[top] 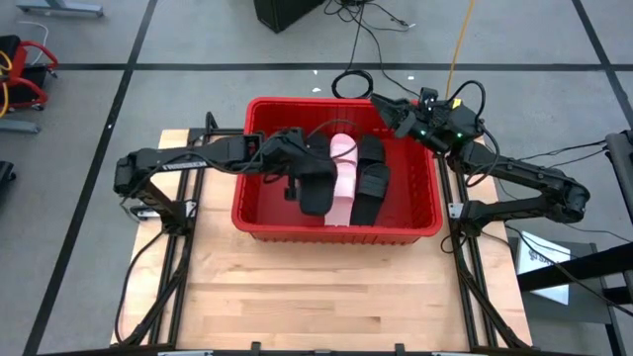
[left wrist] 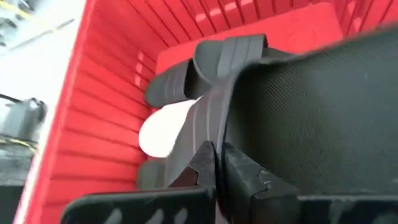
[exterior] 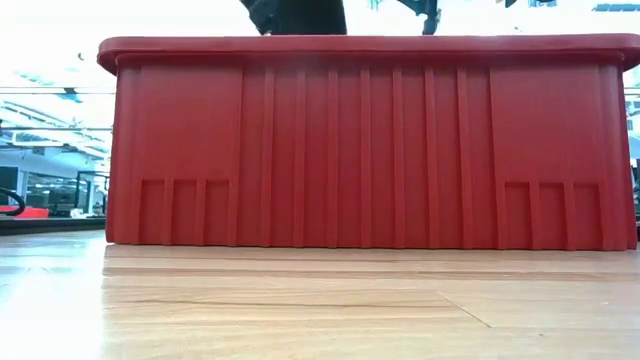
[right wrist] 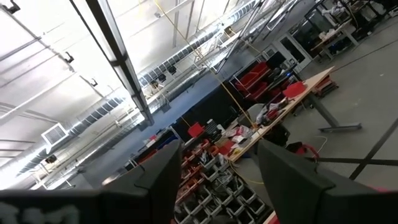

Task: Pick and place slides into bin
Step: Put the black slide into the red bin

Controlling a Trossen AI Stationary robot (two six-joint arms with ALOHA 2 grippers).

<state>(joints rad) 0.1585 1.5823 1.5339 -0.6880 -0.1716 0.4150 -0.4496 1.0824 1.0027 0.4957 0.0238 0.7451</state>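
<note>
Pinched between the fingers of the left gripper (left wrist: pixel 214 168), closest to the left wrist lens, a black slide (left wrist: pixel 311 118) is held by its edge above the inside of the bin (top: pixel 259 109). From overhead this gripper (top: pixel 294 181) is seen over the left half of the crate, the sandal (top: pixel 316 178) hanging below it.

For a clean release, the sandal is best lowered close to the floor of the crate and set on the bare red patch to the left, so that it is not dropped across the pile or tipped against the wall.

Inside the crate a light pink slide (top: pixel 343 178) is seen lying lengthways near the middle, with black slides (top: pixel 369 178) just beside it on the right. How many lie underneath cannot be told. No sandal is seen on the table (top: pixel 326 287) outside.

Over the far right corner of the crate the right gripper (top: pixel 388 107) is raised, its fingers (right wrist: pixel 292 168) spread and empty
</note>
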